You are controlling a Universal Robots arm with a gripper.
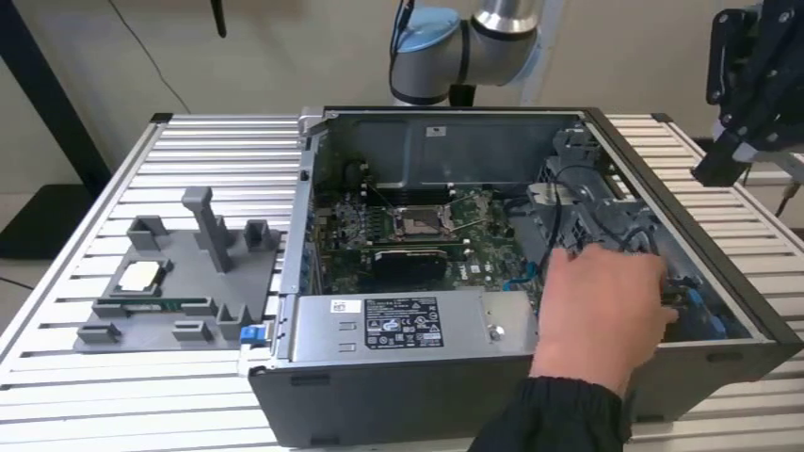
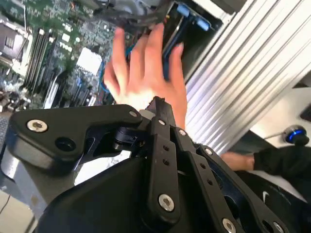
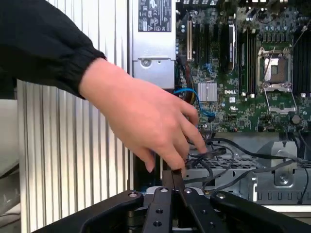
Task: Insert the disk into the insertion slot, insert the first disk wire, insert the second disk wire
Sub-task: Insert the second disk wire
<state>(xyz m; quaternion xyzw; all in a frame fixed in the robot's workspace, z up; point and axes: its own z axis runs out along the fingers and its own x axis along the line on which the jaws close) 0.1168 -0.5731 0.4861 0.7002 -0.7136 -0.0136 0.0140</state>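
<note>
Hand [image 3: 174,180] closed, above open computer case [image 1: 703,282]; person's hand [image 1: 601,306] inside.

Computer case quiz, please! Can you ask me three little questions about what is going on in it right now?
1. True or false: a person's hand is reaching inside the open computer case.
2. What lies beside the case on the exterior view's left? A) a grey fixture tray B) a keyboard C) a mug
3. Short answer: in the first wrist view, is the gripper holding anything?

Key: 1 true; 2 A; 3 no, its fingers are shut with nothing between them.
</note>
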